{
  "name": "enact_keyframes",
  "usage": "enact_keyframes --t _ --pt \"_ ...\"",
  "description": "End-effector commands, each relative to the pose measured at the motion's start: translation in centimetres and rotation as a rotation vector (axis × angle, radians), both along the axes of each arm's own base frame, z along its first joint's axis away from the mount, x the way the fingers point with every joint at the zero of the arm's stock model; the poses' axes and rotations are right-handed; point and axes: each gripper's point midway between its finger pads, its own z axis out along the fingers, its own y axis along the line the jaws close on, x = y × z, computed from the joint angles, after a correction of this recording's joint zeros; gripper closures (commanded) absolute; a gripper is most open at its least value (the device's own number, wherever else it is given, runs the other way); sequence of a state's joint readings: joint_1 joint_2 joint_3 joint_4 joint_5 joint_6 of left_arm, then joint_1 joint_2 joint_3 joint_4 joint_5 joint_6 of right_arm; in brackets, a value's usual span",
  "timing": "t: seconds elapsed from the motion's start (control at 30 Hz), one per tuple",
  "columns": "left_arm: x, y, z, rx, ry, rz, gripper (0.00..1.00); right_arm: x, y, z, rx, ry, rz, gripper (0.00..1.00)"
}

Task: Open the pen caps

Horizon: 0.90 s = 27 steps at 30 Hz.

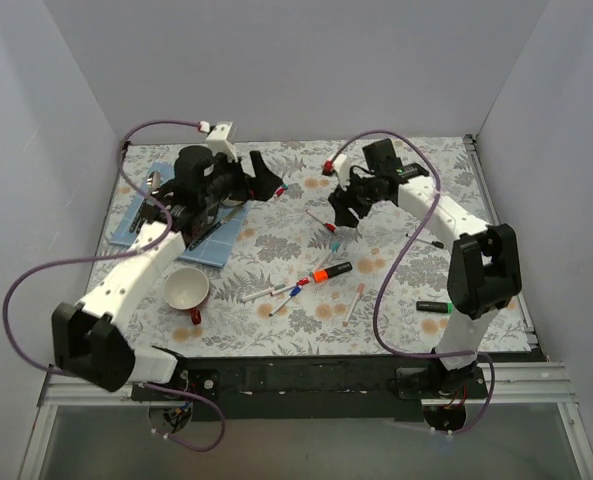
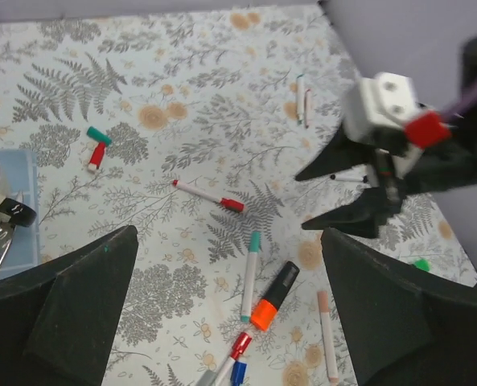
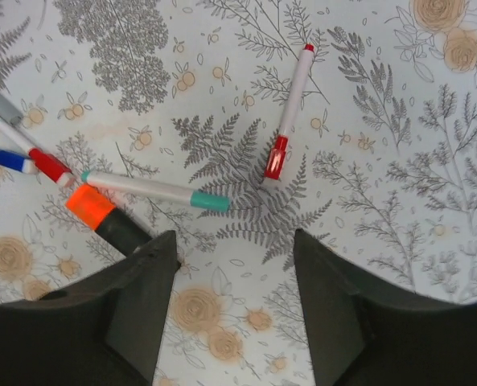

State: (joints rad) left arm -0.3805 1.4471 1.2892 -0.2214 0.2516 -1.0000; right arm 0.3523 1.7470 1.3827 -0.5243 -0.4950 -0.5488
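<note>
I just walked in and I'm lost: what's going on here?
Two robot arms are meant to uncap pens scattered on a floral tablecloth. Right now both hold nothing: the left pincer is wide open above the cloth, and the open right pincer hovers over a thin white pen with its red cap on. A teal-capped white pen lies nearby.

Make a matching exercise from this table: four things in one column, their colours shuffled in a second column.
Things:
1. mug
2. middle marker's cap
3. right marker's cap
4. mat

Colours:
A. green
B. blue
C. white
D. orange

Pairs: 1-C, 2-D, 3-A, 4-B
</note>
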Motion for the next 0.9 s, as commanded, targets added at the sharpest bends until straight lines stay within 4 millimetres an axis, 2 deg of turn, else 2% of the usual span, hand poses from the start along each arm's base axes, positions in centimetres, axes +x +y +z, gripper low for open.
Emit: enact_keyframes --t 0.0,0.03,0.07,0.1,0.13,0.17,0.2,0.23,0.27,0.33,0.4,0.73,0.87 --pt "-5.2 2.6 -0.1 -0.017 -0.105 -0.014 0.02 2.6 0.9 -1.9 -0.267 -0.008 0.029 0.30" --pt "-6.6 3.6 1.2 -0.017 -0.163 0.000 0.02 2.3 1.5 -2.5 -0.303 0.017 0.034 0.25" --pt "-7.6 4.3 -1.3 0.011 -0.142 0.015 0.02 3.9 2.7 -1.0 -0.289 -0.020 0.023 0.25" --pt "-7.9 5.3 -1.4 0.028 -0.177 0.051 0.02 4.3 3.2 -2.9 -0.309 0.023 0.012 0.25" --pt "-9.0 6.1 -0.7 0.019 -0.224 0.071 0.02 4.5 3.6 -3.3 -0.332 0.028 0.007 0.25" --pt "-9.6 6.6 -2.4 0.029 -0.213 0.080 0.02 5.8 4.5 -2.0 -0.313 -0.005 -0.012 0.26" --pt "-10.0 6.9 -2.2 0.027 -0.235 0.089 0.02 6.1 4.8 -3.6 -0.332 0.021 -0.011 0.26" --pt "-10.4 7.0 -1.6 0.020 -0.255 0.092 0.02 6.4 5.1 -3.6 -0.346 0.018 -0.014 0.27" --pt "-10.9 7.4 -0.6 0.011 -0.284 0.102 0.02 6.6 5.3 -4.6 -0.362 0.029 -0.019 0.27" --pt "-11.3 7.9 -0.7 0.019 -0.298 0.120 0.02 7.5 5.6 -4.7 -0.389 -0.008 -0.037 0.28" --pt "-11.6 8.4 -0.4 0.020 -0.310 0.133 0.02 7.6 5.8 -5.7 -0.407 -0.004 -0.044 0.29" --pt "-12.3 7.9 -0.1 0.008 -0.326 0.097 0.02 7.7 6.5 -9.1 -0.437 0.040 -0.042 0.36" --pt "-12.3 8.0 -0.1 0.009 -0.329 0.100 0.02 8.6 7.0 -10.0 -0.435 0.032 -0.043 0.39"
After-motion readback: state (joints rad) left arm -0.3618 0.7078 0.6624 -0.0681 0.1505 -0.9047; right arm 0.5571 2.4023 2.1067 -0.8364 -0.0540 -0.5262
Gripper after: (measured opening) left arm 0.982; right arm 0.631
